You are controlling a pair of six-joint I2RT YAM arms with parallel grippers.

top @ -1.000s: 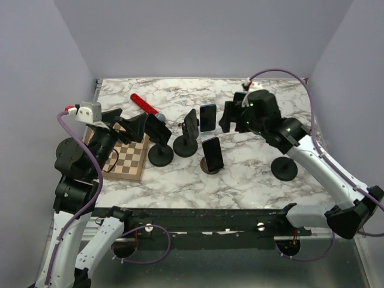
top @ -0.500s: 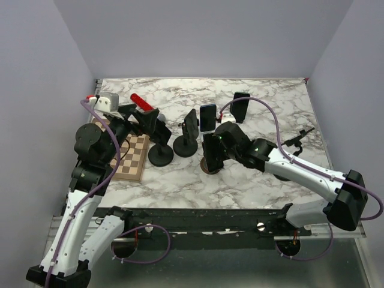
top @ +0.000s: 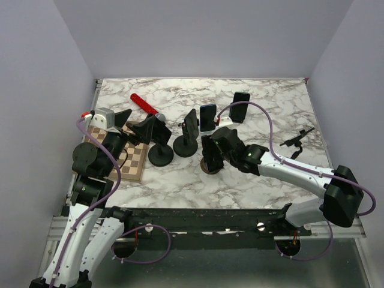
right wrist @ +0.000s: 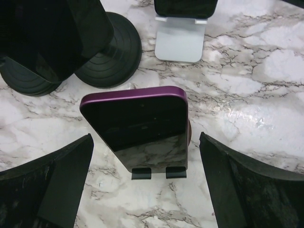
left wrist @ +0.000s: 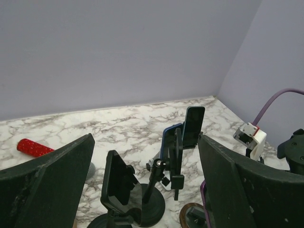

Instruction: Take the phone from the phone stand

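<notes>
A purple phone (right wrist: 142, 128) with a dark screen leans on a small phone stand, resting on two black tabs (right wrist: 159, 173) above a round brown base (right wrist: 189, 133). In the top view this purple phone (top: 212, 153) stands mid-table. My right gripper (right wrist: 145, 137) is open, one finger on each side of the phone without touching it. It reaches in from the right (top: 215, 147). My left gripper (left wrist: 146, 137) is open and holds nothing. It hovers over the chessboard (top: 131, 161), facing a black phone (left wrist: 118, 183) on a black stand.
A black clamp stand (top: 189, 129), a blue phone (top: 207, 117) on a silver stand (right wrist: 180, 42) and a black phone (top: 240, 107) stand behind. A red cylinder (top: 144, 105) lies at the back left. A small black object (top: 298, 139) lies at the right.
My right arm swung from the back right down to the purple phone and now brackets it. My left arm dipped a little and shifted slightly right. Both grippers stayed open.
</notes>
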